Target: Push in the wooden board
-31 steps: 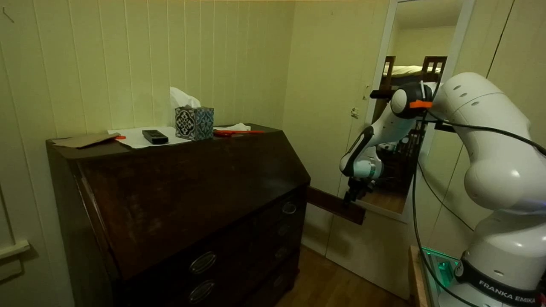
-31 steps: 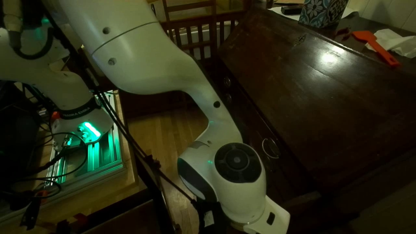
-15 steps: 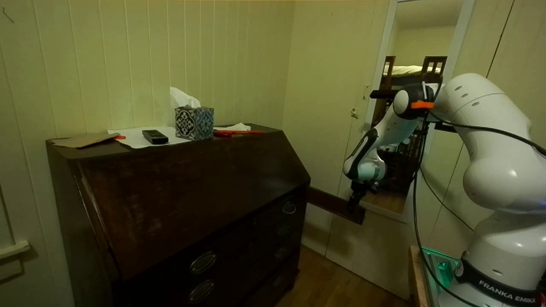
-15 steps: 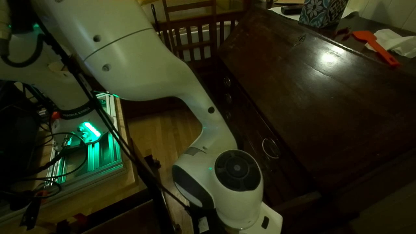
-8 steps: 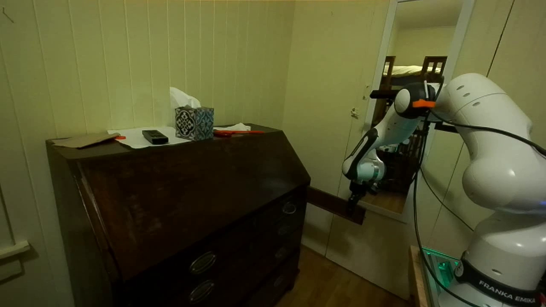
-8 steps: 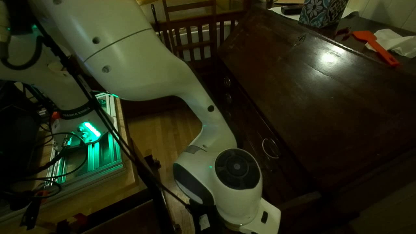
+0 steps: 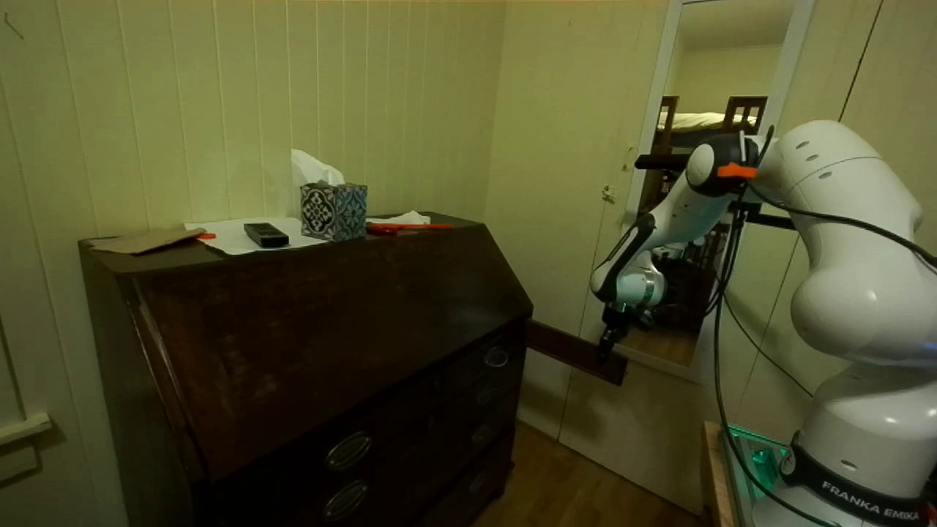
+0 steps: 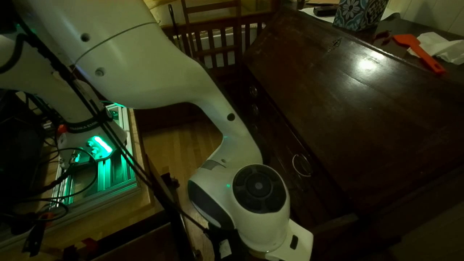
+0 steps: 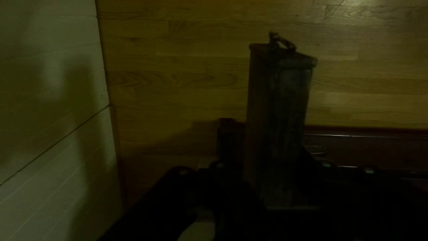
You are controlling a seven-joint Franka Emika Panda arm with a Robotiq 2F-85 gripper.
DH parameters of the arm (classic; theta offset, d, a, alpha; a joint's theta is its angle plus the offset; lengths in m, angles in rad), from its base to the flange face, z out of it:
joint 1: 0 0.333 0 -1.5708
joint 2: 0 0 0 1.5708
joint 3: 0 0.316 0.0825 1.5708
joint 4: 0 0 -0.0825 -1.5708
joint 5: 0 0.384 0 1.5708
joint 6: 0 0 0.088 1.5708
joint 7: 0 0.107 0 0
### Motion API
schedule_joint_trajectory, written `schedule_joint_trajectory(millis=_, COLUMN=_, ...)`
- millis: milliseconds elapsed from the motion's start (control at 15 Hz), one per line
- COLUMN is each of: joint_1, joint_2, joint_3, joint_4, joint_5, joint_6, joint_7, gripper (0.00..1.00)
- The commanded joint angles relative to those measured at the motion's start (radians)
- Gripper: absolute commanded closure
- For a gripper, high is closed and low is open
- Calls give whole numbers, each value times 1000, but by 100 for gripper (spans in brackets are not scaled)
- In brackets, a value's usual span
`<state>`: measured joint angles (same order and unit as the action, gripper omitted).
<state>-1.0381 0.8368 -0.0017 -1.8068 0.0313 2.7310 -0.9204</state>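
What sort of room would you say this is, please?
Probably a bedroom in a home: the tall mirror reflects what looks like a bed, and a slant-front wooden desk holds a tissue box.

wooden board (image 7: 564,346): dark brown | claw (image 7: 604,354): black | tissue box (image 8: 352,15): blue-white floral

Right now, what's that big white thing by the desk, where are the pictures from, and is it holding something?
That's a robot arm. Two cameras in the room watch it from different spots; a third rides on its wrist, looking down at the floor. On the desk are a tissue box, white paper, brown cardboard, a black remote-like thing and an orange tool. A long wooden board sticks out from the desk. The end effector, the part that grabs, is near the board's outer end. Maybe it's squeezing the board, but it's too dark to be sure.
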Motion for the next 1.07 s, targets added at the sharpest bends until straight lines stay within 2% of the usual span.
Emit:
schedule_joint_trajectory(millis=0, joint_1=-38, joint_2=-59, joint_3=33, joint_4=-65, joint_5=-3, joint_6=-11, joint_7=-34, gripper=63)
schedule_joint_trajectory(millis=67, joint_1=-41, joint_2=-68, joint_3=34, joint_4=-74, joint_5=-4, joint_6=-11, joint_7=-37, gripper=64)
schedule_joint_trajectory(millis=133, joint_1=-44, joint_2=-75, joint_3=35, joint_4=-83, joint_5=-3, joint_6=-11, joint_7=-41, gripper=70)
schedule_joint_trajectory(millis=200, joint_1=-48, joint_2=-81, joint_3=38, joint_4=-90, joint_5=-3, joint_6=-11, joint_7=-45, gripper=69)
schedule_joint_trajectory(millis=267, joint_1=-50, joint_2=-87, joint_3=41, joint_4=-97, joint_5=-2, joint_6=-12, joint_7=-50, gripper=74)
schedule_joint_trajectory(millis=333, joint_1=-52, joint_2=-91, joint_3=43, joint_4=-104, joint_5=-2, joint_6=-7, joint_7=-56, gripper=79)
schedule_joint_trajectory(millis=400, joint_1=-58, joint_2=-93, joint_3=52, joint_4=-107, joint_5=2, joint_6=-4, joint_7=-67, gripper=91)
schedule_joint_trajectory(millis=467, joint_1=-64, joint_2=-96, joint_3=61, joint_4=-109, joint_5=9, joint_6=-2, joint_7=-69, gripper=99)
schedule_joint_trajectory(millis=533, joint_1=-69, joint_2=-96, joint_3=69, joint_4=-106, joint_5=13, joint_6=-7, joint_7=-67, gripper=94)
schedule_joint_trajectory(millis=1000, joint_1=-88, joint_2=-104, joint_3=132, joint_4=-112, joint_5=25, joint_6=-15, joint_7=-75, gripper=94)
